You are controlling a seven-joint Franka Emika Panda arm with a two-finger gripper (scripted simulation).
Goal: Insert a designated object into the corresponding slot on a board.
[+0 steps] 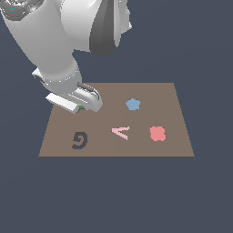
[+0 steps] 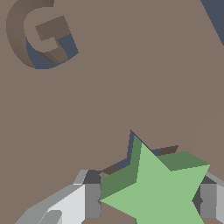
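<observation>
No writing anywhere, just a G-shaped cutout (image 2: pixel 39 37) in the brown board (image 1: pixel 173 136). The green star (image 2: pixel 159 192) is flat, five-pointed, thick-edged, and the gripper (image 2: pixel 151 201) is clamped on it, fingers (image 2: pixel 92 199) on both sides. It is held just above the star-shaped slot (image 2: pixel 131 153), near the board's corner on the exterior view's left.

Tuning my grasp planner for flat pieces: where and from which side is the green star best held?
Grip the green star across its side walls, coming straight down from above. It is flat with short vertical edges and lies level over the board, so only its sides offer purchase. The wrist view shows the end effector doing that, one finger on each side.
</observation>
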